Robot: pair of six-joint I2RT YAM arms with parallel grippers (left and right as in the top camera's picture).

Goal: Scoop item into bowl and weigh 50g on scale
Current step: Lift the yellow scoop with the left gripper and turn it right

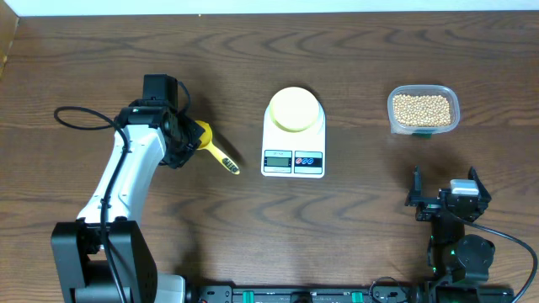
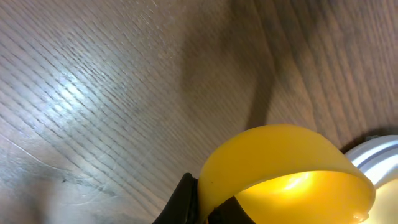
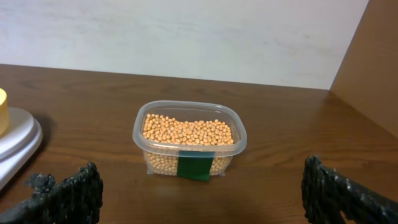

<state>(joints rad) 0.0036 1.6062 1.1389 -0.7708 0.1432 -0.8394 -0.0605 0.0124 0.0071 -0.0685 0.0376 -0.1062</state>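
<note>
The tan beans (image 1: 423, 108) fill a clear tub (image 1: 452, 118) at the back right. They also show in the right wrist view (image 3: 188, 131). The pale-yellow bowl (image 1: 295, 109) stands on the white scale (image 1: 293, 160) at the middle. My left gripper (image 1: 189, 139) is shut on the rim of a yellow scoop (image 1: 205, 135), whose handle (image 1: 227, 160) points toward the scale. In the left wrist view the fingers (image 2: 208, 202) pinch the scoop's wall (image 2: 280, 155). My right gripper (image 1: 446, 198) is open and empty, in front of the tub (image 3: 189, 163), with its fingers wide apart (image 3: 202, 199).
The scale's edge (image 3: 15, 137) and a sliver of the bowl (image 3: 2, 111) show at the left of the right wrist view. A black cable (image 1: 80, 118) loops on the table left of the left arm. A pale wall runs along the far edge.
</note>
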